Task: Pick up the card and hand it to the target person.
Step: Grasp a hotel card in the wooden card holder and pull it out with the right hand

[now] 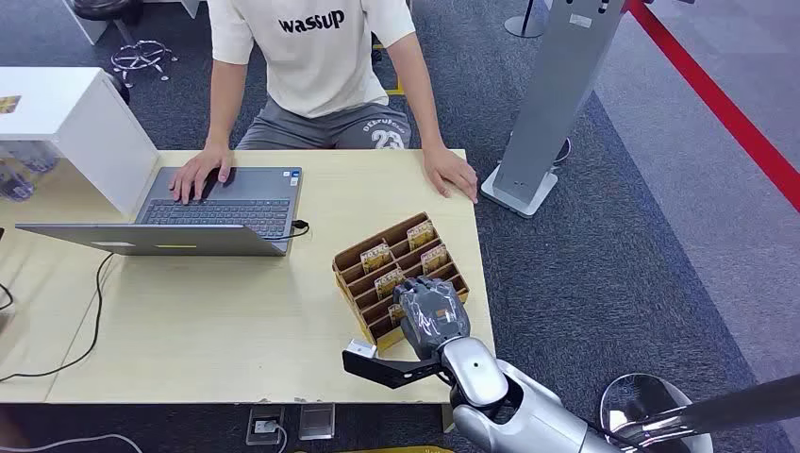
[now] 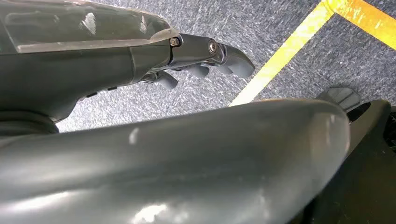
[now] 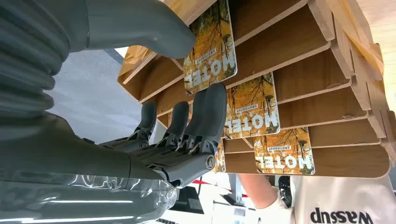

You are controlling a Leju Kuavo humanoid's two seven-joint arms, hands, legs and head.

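A slotted wooden card rack (image 1: 351,257) stands near the table's front right corner and holds several yellow "HOTEL" cards (image 1: 422,233). My right hand (image 1: 432,314) hovers over the rack's near end. In the right wrist view the thumb and the straight dark fingers (image 3: 205,116) flank one card (image 3: 210,51) in the rack (image 3: 299,42) without clearly gripping it. More cards (image 3: 252,109) sit in the neighbouring slots. The person (image 1: 311,57) in a white shirt sits across the table. My left hand (image 2: 205,58) hangs over grey carpet and holds nothing.
An open laptop (image 1: 217,203) lies at the table's far left under one of the person's hands (image 1: 200,173); the other hand (image 1: 451,170) rests near the far right corner. A white box (image 1: 75,123) stands far left. A grey stand (image 1: 557,94) rises right of the table.
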